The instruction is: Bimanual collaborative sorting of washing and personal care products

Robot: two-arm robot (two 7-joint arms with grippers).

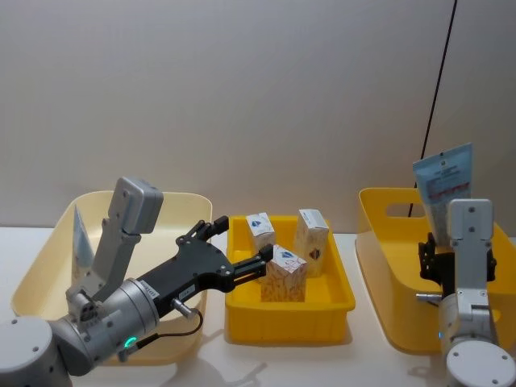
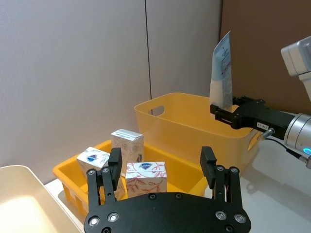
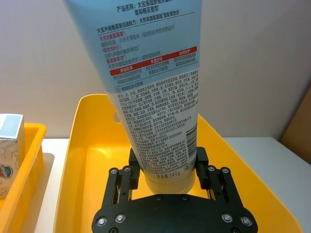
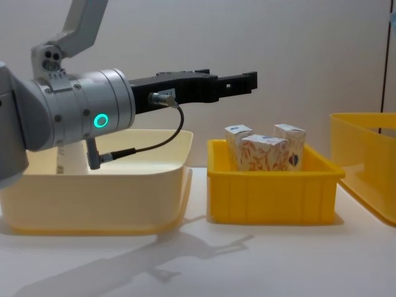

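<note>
1. The black two-fingered left end effector (image 1: 244, 240) reaches from over the cream plastic bin (image 4: 93, 198) towards the tray beside it. Its fingers are spread and grip nothing.
2. On the white tabletop (image 1: 363, 355), the shallow yellow plastic tray (image 1: 290, 324) stands in the middle. It holds three small white cartons with orange pattern and blue logo (image 1: 284, 276), upright and close together.
3. The deep yellow plastic bin with a handle slot (image 1: 379, 234) stands at the right.
4. The right end effector (image 3: 167, 162) is clamped on the white lower end of the tall light-blue squeeze tube with red band (image 3: 155, 87), holding it upright over that bin.
</note>
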